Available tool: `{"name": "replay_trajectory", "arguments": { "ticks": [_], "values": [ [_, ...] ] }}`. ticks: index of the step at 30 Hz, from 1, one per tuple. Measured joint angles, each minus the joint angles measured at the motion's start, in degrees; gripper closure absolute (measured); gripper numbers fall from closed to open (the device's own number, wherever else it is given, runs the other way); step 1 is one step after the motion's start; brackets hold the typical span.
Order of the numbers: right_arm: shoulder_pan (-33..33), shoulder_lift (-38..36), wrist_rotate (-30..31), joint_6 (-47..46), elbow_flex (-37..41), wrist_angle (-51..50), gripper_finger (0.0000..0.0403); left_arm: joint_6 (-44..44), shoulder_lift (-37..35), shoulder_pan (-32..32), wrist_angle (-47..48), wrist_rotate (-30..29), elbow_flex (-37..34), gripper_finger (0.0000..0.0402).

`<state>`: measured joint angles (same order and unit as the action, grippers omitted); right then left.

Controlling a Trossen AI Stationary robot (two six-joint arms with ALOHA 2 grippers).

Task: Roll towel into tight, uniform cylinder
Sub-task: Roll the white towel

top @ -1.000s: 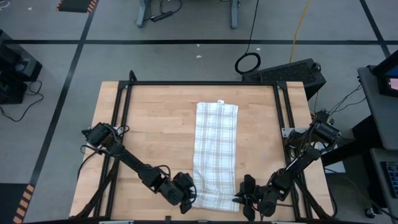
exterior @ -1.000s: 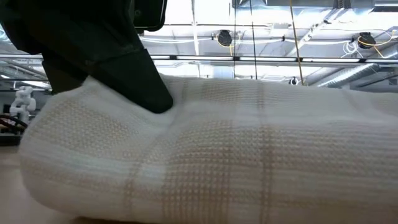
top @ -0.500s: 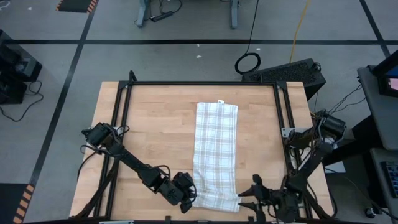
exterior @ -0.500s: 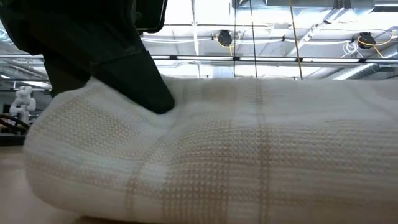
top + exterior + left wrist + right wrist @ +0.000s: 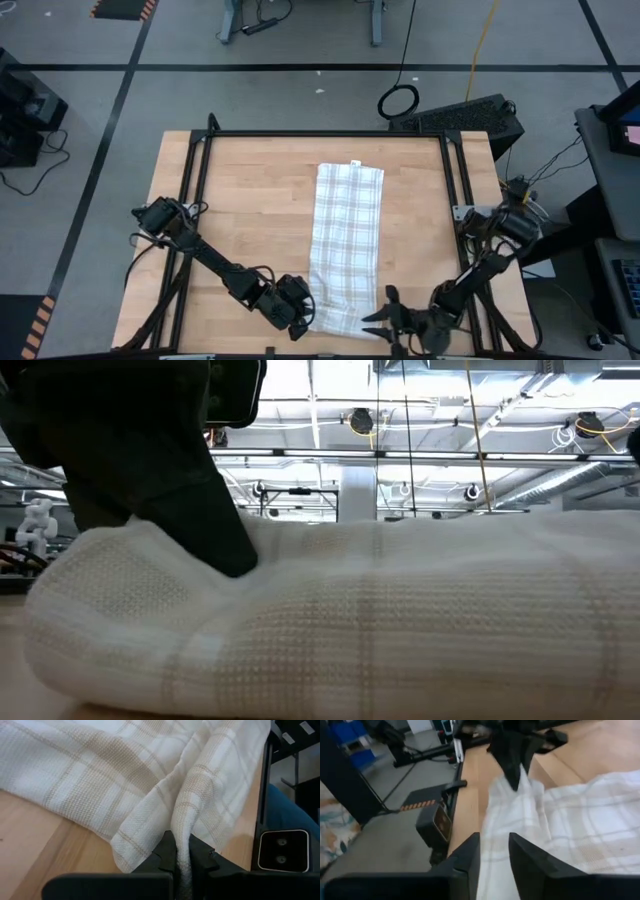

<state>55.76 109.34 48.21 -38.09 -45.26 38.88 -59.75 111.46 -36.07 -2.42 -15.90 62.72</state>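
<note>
The towel lies as a long folded strip down the middle of the counter, its small tag at the far end and its near end at the counter's front edge. That near end is rolled over a little into a soft, thick fold, which fills the low view.

The left tool sits at the towel's near left corner. In the left wrist view its fingers are pinched together on a bunched ridge of cloth, so it has hold of the towel. In the low view the dark tool presses down into the top of the fold.

The right tool is at the near right corner, just at the towel's edge. Its fingers are spread apart and grip nothing; in the right wrist view the cloth shows through the gap between the two fingers, with the left tool holding the near left corner beyond.
</note>
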Motion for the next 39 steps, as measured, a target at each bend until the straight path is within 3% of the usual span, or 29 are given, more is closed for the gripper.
{"name": "replay_trajectory", "arguments": {
  "ticks": [10, 18, 26, 31, 39],
  "values": [
    [-3.9, 7.7, -0.4, -4.4, -2.1, -1.1, 0.0384, 0.5, 0.0, 0.9, 0.5, 0.0, 0.0, 0.0366],
    [-4.8, 8.8, -2.7, -8.1, -2.2, -2.6, 0.0400, 5.0, -1.4, 1.3, 0.5, 0.5, 0.0, 0.0271],
    [-5.1, 8.8, -3.6, -9.7, -2.2, -3.6, 0.0402, 15.5, -11.3, 1.1, 8.0, -0.8, 0.0, 0.0197],
    [-5.1, 8.8, -3.6, -9.7, -2.2, -3.5, 0.0402, 29.6, -12.3, -1.9, 0.7, -9.6, 0.0, 0.0212],
    [-5.1, 8.8, -3.7, -9.3, -2.2, -3.5, 0.0402, 39.3, 0.0, -3.8, -12.2, -11.0, -0.3, 0.0319]
  ]
}}
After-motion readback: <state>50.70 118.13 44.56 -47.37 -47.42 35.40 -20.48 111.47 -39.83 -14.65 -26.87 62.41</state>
